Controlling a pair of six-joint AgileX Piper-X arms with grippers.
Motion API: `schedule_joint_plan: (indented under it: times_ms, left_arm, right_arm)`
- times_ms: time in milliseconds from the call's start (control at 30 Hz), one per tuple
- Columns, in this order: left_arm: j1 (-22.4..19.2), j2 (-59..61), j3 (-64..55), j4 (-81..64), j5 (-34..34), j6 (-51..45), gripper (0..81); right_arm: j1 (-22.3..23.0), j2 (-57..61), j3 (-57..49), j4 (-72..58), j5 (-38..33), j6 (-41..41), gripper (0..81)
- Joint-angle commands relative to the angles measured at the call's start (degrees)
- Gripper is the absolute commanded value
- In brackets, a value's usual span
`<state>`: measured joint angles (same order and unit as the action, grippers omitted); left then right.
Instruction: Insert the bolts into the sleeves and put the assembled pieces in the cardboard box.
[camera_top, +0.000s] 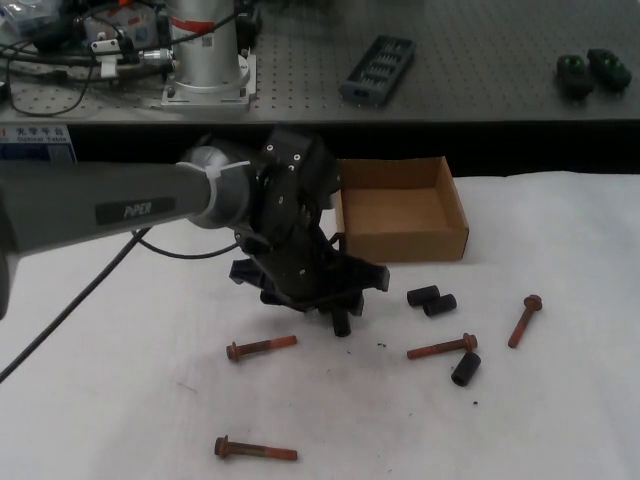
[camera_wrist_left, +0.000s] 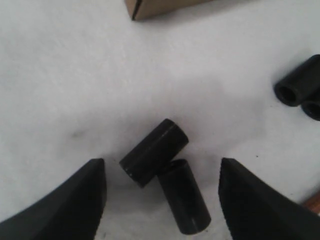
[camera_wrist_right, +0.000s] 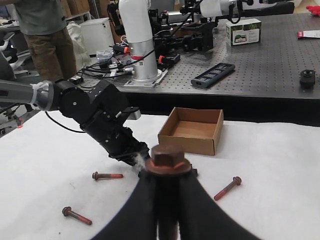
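Observation:
My left gripper (camera_wrist_left: 162, 167) stands open low over the white cloth, its dark fingers (camera_wrist_left: 75, 200) either side of two black sleeves (camera_wrist_left: 154, 152) that lie touching each other. From the high view the same gripper (camera_top: 335, 308) hangs just in front of the cardboard box (camera_top: 400, 210), one sleeve (camera_top: 342, 322) showing under it. My right gripper (camera_wrist_right: 167, 177) is shut on a rusty bolt (camera_wrist_right: 167, 159), held upright with its hex head on top. Several loose bolts (camera_top: 260, 347) lie on the cloth.
Two more sleeves (camera_top: 432, 299) lie right of the left gripper, another sleeve (camera_top: 465, 368) beside a bolt (camera_top: 440, 348). Further bolts lie at the front (camera_top: 255, 449) and right (camera_top: 524, 320). The perforated bench (camera_top: 450, 60) behind carries a black tray (camera_top: 377, 68) and a metal post (camera_top: 205, 50).

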<state>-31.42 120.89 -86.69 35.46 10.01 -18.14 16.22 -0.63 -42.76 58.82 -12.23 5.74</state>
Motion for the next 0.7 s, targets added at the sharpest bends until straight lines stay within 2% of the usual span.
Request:
schedule_joint_plan:
  times_ms: [0, 100, 433, 567, 667]
  left_arm:
    - [-0.28, 0.04, -0.85, 0.39, -0.33, -1.44, 47.3]
    - [-0.72, 0.04, -0.85, 1.26, -0.22, -2.50, 47.3]
    - [-2.36, 0.04, -0.85, 0.05, -0.32, -4.45, 47.0]
    - [-2.47, 0.04, -0.85, 0.07, -0.73, -4.67, 39.8]
    - [-2.47, 0.04, -0.85, -0.16, -0.75, -4.67, 39.2]
  right_arm:
    - [1.12, 0.63, -0.11, -0.04, 1.71, -1.63, 5.4]
    - [1.27, 0.63, -0.11, -0.04, 3.88, -1.71, 5.4]
    - [1.27, 0.63, -0.11, 1.49, 3.80, -1.86, 5.4]
    - [1.27, 0.63, -0.11, 1.90, 3.51, -1.86, 5.4]
    - [1.27, 0.63, -0.11, 2.27, 3.52, -1.86, 5.4]
